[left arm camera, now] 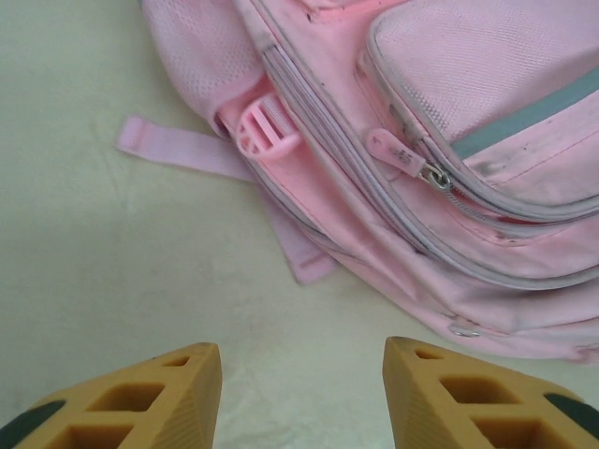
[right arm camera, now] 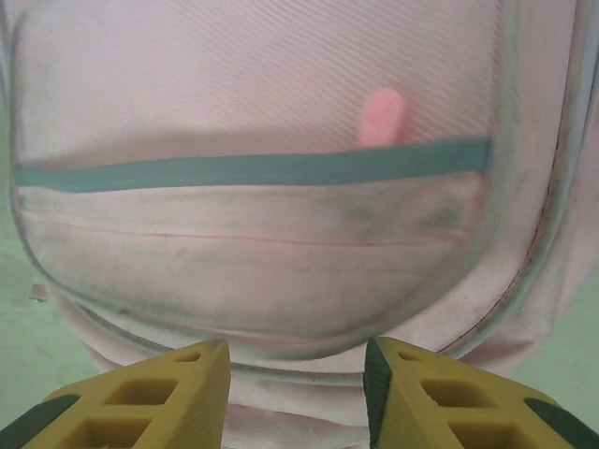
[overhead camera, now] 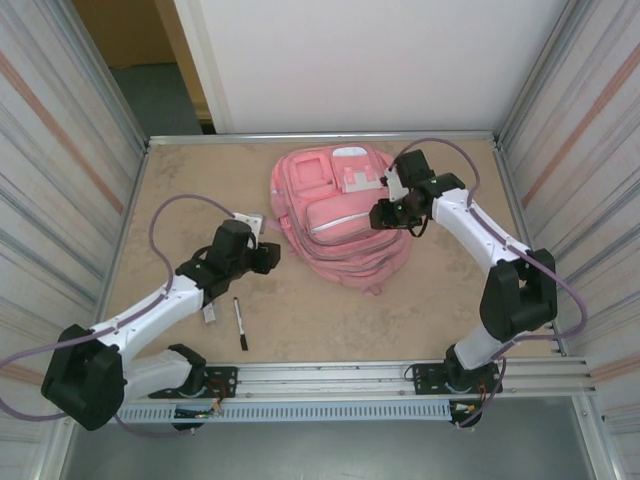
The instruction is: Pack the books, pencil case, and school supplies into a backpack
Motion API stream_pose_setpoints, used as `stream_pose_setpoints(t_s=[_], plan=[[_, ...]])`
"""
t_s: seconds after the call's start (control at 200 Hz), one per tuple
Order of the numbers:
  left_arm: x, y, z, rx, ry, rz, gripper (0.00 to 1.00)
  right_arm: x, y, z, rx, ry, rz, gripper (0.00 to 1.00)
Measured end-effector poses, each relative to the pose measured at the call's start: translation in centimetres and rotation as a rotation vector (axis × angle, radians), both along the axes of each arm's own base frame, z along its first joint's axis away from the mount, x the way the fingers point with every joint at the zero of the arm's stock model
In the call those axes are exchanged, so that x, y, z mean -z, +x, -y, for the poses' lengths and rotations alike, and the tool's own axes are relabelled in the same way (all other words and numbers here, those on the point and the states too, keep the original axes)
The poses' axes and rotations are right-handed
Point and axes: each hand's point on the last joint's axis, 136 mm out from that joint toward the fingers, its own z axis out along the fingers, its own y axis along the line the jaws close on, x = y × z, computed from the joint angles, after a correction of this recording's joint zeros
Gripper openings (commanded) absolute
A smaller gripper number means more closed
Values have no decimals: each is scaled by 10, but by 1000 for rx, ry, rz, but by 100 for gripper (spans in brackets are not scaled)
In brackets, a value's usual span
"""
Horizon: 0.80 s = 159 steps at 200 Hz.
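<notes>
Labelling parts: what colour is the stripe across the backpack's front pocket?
Teal green stripe; right wrist view shows it best.

Left arm (overhead camera: 150, 305), right arm (overhead camera: 480, 230): white link shells, black joint housings, lilac cables (overhead camera: 151, 238) trailing alongside. Left claw (left arm camera: 299, 398), right claw (right arm camera: 298, 393): mustard-yellow ribbed fingers (left arm camera: 159, 398) with hollow cut-outs, dark corner patches.

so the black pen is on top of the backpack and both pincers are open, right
No: the top view shows the black pen on the table by the left arm, off the backpack. Left pincer and right pincer are open.
</notes>
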Motion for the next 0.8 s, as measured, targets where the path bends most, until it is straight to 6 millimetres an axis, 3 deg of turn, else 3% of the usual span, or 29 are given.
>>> stream_pose_setpoints(t_s=[0.13, 0.316, 0.496, 0.797], plan=[[-4, 1, 23, -42, -164, -152, 50, -21, -2, -21, -94, -74, 145, 43], [-17, 13, 51, -100, -339, -302, 50, -27, -8, -50, -192, -81, 218, 44], [-11, 26, 56, -230, -402, -425, 47, -28, -14, -66, -237, -64, 230, 44], [19, 37, 61, -454, -449, -631, 39, -23, -15, -68, -246, -53, 220, 45]])
